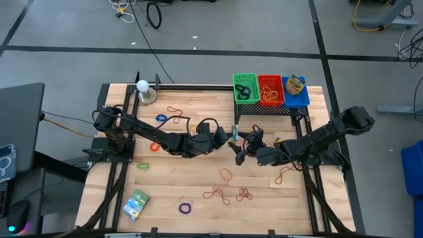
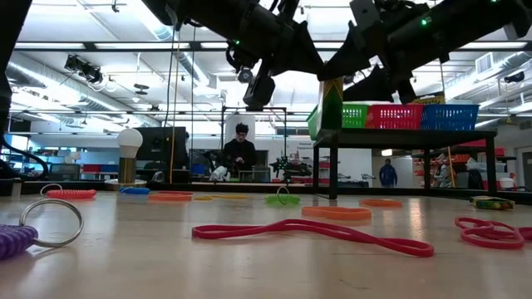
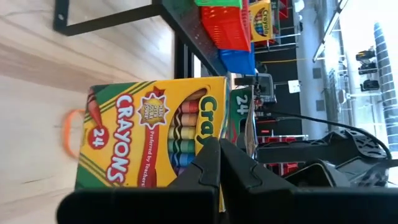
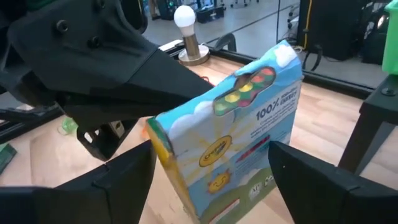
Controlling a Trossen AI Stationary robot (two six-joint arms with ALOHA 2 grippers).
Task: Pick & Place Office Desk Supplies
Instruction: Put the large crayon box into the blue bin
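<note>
Red rubber band on wooden table.

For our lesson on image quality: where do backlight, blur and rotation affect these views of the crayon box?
Low view: bright ceiling lights silhouette both arms, and the near red band is soft. Left wrist view: the crayon box appears sideways. Right wrist view: the near fingers blur.

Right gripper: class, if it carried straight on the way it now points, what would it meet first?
Most likely the crayon box, held by the left gripper: it stands between the right gripper's open fingers, though depth is unclear.
</note>
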